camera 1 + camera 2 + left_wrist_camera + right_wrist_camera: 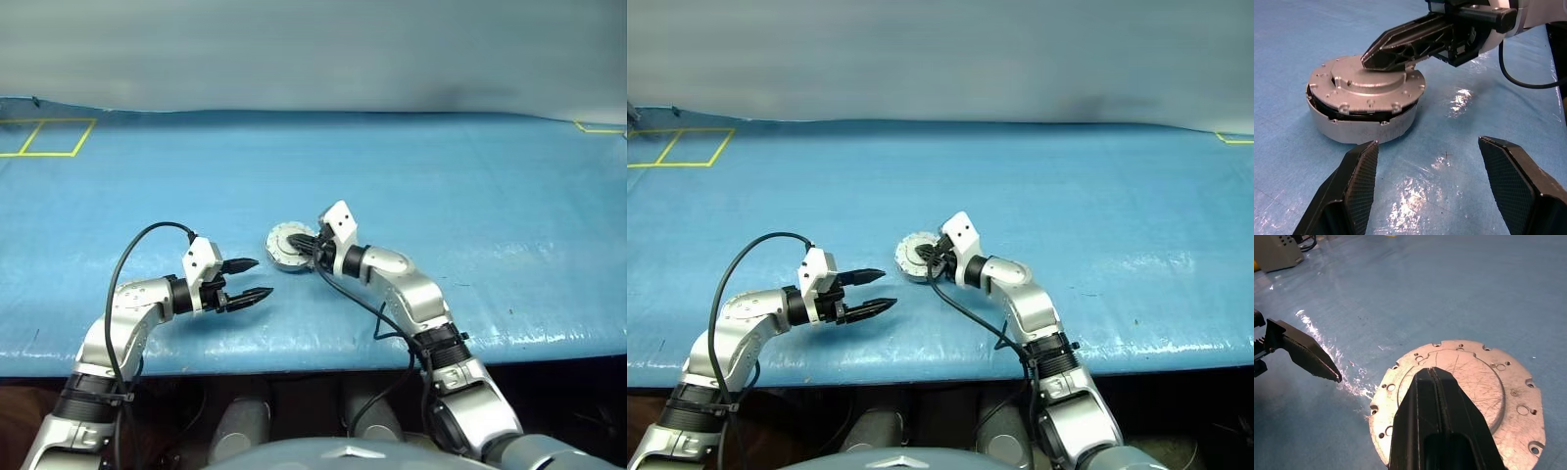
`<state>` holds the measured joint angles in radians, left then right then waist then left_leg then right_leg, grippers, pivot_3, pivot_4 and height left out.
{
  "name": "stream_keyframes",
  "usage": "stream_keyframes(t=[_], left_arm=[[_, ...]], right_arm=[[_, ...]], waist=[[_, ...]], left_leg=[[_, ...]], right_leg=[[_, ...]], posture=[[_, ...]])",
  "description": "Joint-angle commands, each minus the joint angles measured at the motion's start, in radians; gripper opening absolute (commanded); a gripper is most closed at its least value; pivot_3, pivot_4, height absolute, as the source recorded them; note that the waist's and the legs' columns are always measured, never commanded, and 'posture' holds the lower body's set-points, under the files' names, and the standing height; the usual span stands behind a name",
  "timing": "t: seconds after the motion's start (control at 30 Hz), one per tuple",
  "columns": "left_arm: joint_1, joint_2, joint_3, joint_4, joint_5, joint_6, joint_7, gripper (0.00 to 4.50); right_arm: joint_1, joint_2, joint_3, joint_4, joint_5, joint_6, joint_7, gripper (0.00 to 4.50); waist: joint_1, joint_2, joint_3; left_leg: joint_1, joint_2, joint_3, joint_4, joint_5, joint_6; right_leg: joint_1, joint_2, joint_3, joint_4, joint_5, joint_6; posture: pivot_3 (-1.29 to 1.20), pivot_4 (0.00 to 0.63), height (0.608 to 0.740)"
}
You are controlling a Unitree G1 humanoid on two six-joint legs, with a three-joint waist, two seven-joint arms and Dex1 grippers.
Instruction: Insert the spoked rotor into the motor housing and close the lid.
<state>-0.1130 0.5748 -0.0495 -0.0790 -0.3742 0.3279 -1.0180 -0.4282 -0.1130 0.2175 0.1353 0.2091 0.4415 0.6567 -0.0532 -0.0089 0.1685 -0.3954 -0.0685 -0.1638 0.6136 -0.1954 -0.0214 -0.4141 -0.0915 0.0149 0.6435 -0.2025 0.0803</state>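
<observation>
Both arms reach over the blue table (460, 186) in the head views: the left gripper (253, 279), its two black fingers apart and holding nothing, stands just short of the motor housing (285, 257), while the right gripper (308, 247), fingers pressed together, lies across the top of the lid (286, 238). From the left wrist, the housing sits a little beyond that gripper's spread fingertips (1364, 159), and the lid rides slightly askew on it, a dark gap showing along the near rim, with the right gripper's closed tip bearing on the raised centre. From the right wrist, the closed fingers (1437, 421) cover the middle of the lid's plain outer face, and one finger of the left gripper shows off to the side, apart from the disc. The spoked rotor cannot be seen; I judge it is inside under the lid. The step in hand looks like seating the lid. To do it well, press straight down through the centre, not at an edge, so the disc settles level; if it tilts or the housing slides, the open left fingers are placed to steady the wall.
</observation>
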Motion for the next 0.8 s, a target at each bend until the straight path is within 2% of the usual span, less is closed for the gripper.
stream_keyframes(t=[0.03,0.37,0.63,0.8], left_arm=[[-0.01,0.006,0.016,-0.034,-0.013,0.001,0.007,3.53],[-0.008,0.006,0.014,-0.04,-0.01,0.004,0.024,3.53],[-0.014,-0.002,0.003,-0.042,-0.006,0.004,0.031,3.53],[-0.011,0.001,0.008,-0.044,-0.006,0.002,0.035,3.53]], right_arm=[[0.027,0.012,0.025,0.006,-0.023,-0.007,-0.026,0.0],[0.042,0.023,0.044,0.103,-0.083,-0.042,-0.096,0.0],[-0.019,0.071,-0.002,0.165,-0.062,-0.051,-0.149,0.0],[0.006,0.074,0.025,0.142,-0.072,-0.046,-0.152,0.0]], waist=[[0.0,0.0,0.0],[0.0,0.001,-0.004],[0.0,0.004,-0.008],[0.0,0.004,-0.008]], left_leg=[[0.0,0.0,0.0,0.0,0.0,0.0],[0.003,0.001,0.0,0.0,0.0,0.0],[0.004,0.003,0.001,0.001,0.0,-0.001],[0.004,0.005,0.001,0.0,0.0,-0.001]], right_leg=[[0.0,0.0,0.0,0.0,0.0,0.0],[0.003,0.001,0.0,0.0,-0.001,-0.002],[0.003,0.003,0.0,0.0,-0.002,-0.003],[0.003,0.005,0.0,0.0,-0.002,-0.004]], posture=[[0.0,0.15,0.74],[0.0,0.15,0.74],[0.0,0.15,0.74],[0.0,0.15,0.74]])
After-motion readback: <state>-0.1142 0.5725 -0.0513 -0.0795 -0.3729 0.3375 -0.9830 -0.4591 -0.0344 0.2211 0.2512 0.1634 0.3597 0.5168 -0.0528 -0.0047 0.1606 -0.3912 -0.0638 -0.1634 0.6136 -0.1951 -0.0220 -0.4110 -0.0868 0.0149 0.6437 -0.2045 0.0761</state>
